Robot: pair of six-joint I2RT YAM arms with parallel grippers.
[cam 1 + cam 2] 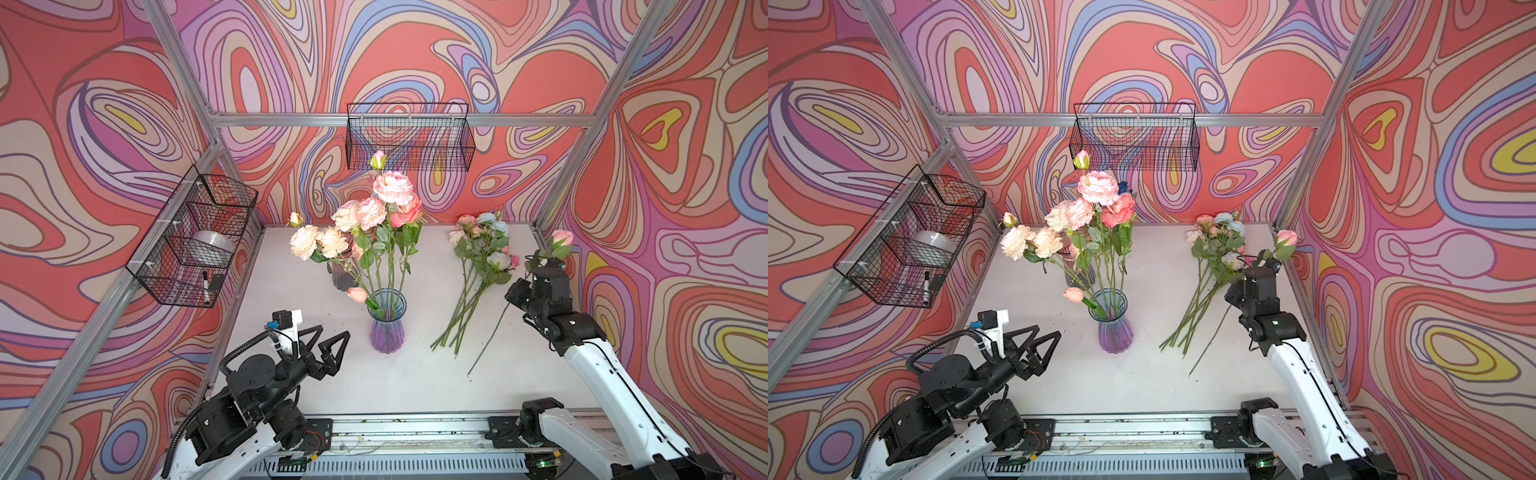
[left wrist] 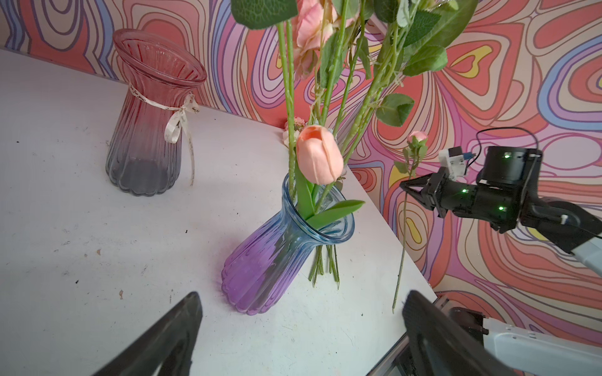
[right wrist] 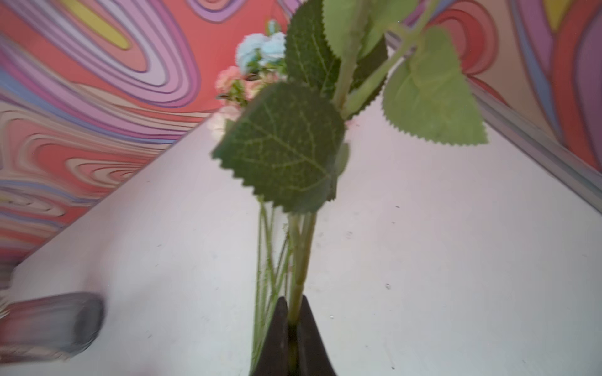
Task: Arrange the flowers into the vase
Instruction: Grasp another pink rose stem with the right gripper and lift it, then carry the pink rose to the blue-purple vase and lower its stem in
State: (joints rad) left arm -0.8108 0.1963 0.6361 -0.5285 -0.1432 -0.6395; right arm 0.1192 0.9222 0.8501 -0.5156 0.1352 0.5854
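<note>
Right gripper (image 3: 293, 304), far right, clamps leafy green pink-rose stem (image 3: 301, 260), presumably for blue-purple ribbed glass vase (image 1: 387, 328); left gripper (image 1: 333, 331) apart.

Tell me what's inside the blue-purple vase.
The vase holds several green-stemmed pink, peach and cream blooms, plus a peach tulip at its rim. The purple glass hides the stem ends.

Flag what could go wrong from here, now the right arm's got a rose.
1. The right gripper pinches the pink rose high up, just below its leaves. The long free stem underneath may swing and miss the mouth of the blue-purple vase.
2. That mouth is already crowded with stems and a leaning tulip. The new stem could snag or dislodge it.
3. The loose flowers lie between gripper and vase, so a trailing stem could drag them.
</note>
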